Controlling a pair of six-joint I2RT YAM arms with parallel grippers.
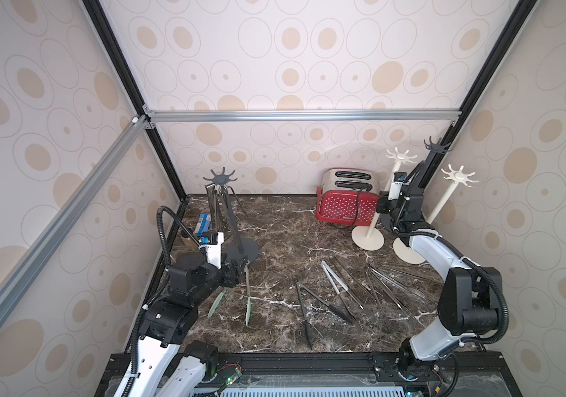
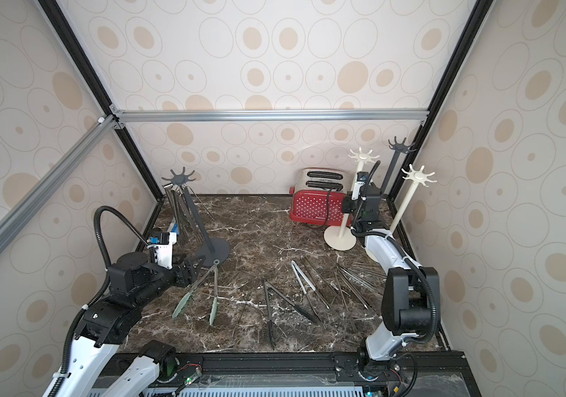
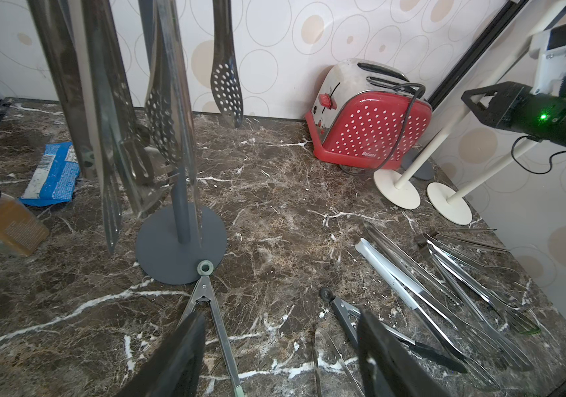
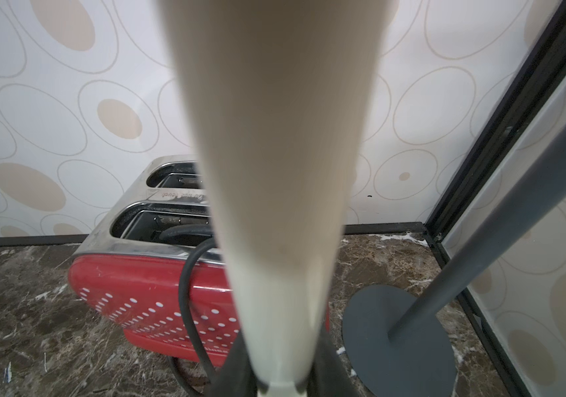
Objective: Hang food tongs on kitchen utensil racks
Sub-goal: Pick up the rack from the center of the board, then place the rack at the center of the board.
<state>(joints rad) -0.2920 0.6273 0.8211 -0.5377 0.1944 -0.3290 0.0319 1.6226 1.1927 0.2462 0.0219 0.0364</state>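
- Right gripper (image 4: 281, 343) is clenched on the pole of a cream-white rack (image 1: 367, 240), with 1 dark finger pressed to each side. The pole blocks most of the right wrist view.
- Left gripper (image 3: 281, 361) hangs released over the green-tipped tongs (image 1: 247, 295), fingers spread and grasping nothing.
- Those tongs lie in a V on the marble table (image 1: 285, 220). Their pale green ring rests on the base edge of the dark grey rack (image 1: 249, 252) at the left.
- That rack carries several hanging steel tongs (image 3: 226, 79) with perforated heads under its star crown.
- Right of centre on the table lie black-tipped tongs (image 1: 303, 309), white-handled tongs (image 1: 328, 273) and a crossed heap of steel tongs (image 1: 388, 288).
- A 2nd cream-white rack (image 1: 459, 175) and a 2nd dark grey rack (image 1: 436, 146) stand crowded at the back right.
- Red white-dotted toaster (image 1: 343, 206) sits just beside the held rack, with a black cord draped over it. Its white brand word seems to read "Belinee".
- Blue packet (image 3: 51, 172) and black-lidded jar (image 3: 0, 220) sit near the left rack; their print is unreadable.
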